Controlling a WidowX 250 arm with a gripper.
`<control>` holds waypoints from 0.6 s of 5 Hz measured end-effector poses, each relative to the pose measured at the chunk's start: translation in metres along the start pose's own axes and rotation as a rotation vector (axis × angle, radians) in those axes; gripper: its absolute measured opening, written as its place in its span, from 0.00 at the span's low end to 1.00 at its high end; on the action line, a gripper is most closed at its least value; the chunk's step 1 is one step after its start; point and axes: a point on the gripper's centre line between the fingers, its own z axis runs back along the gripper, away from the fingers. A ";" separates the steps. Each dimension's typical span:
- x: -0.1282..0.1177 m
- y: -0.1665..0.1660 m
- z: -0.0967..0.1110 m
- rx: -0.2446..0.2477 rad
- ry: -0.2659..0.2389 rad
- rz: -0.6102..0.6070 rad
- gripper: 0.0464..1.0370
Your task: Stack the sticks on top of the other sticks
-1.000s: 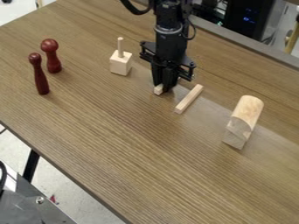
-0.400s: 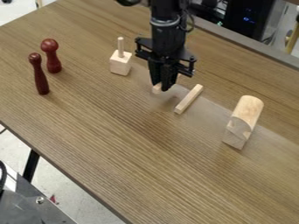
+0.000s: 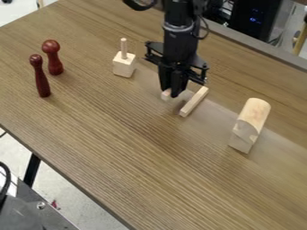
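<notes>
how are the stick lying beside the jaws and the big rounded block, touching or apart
Apart. The camera view shows a wide strip of tabletop between the stick and the rounded block.

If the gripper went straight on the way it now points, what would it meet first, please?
Probably the tabletop: the gripper points down, so its held stick would likely touch first. The other stick seems just beside that line, though depth is unclear.

Bears, as a brown table (image 3: 150,157), two dark-red pins (image 3: 55,65) and a pegged block (image 3: 123,66) upper left, a stick (image 3: 194,102) right of centre, a rounded piece (image 3: 253,114) at right.
</notes>
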 end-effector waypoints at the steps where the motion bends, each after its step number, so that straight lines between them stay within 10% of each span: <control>1: -0.001 -0.005 0.001 -0.006 0.019 0.019 0.10; 3: 0.003 -0.011 0.006 -0.016 0.013 0.035 0.10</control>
